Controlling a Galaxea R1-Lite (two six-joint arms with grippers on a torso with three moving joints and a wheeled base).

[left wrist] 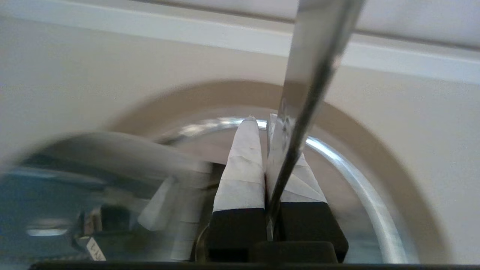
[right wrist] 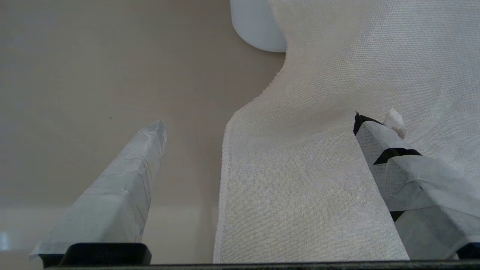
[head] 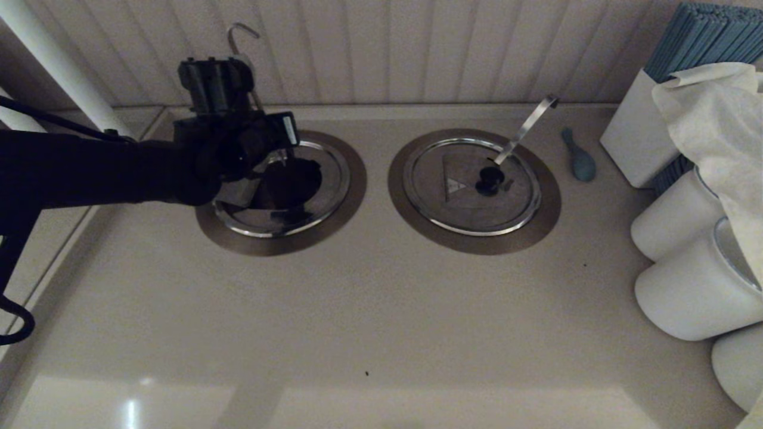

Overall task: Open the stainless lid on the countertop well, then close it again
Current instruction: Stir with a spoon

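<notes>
The countertop well (head: 340, 205) on the left has a bronze-brown ring (left wrist: 378, 135) and a shiny inner rim (left wrist: 352, 176). Its stainless lid (head: 241, 196) stands tilted up off the rim, and dark well interior (head: 292, 182) shows beside it. In the left wrist view the lid (left wrist: 86, 157) is a blurred grey shape mirroring my fingers. My left gripper (head: 265, 156) (left wrist: 262, 122) is shut on the lid's thin steel handle (left wrist: 313, 71), whose hook top (head: 241, 30) rises above the wrist. The right gripper (right wrist: 258, 125) is open, out of the head view, above a cloth.
The twin lid (head: 474, 182) with its flat strip handle (head: 527, 128) lies closed on the right well. A blue-green spoon (head: 579, 156), a white box of blue sticks (head: 641, 131), white cylinders (head: 685, 292) and a pale cloth (head: 715, 113) (right wrist: 318, 168) crowd the right side.
</notes>
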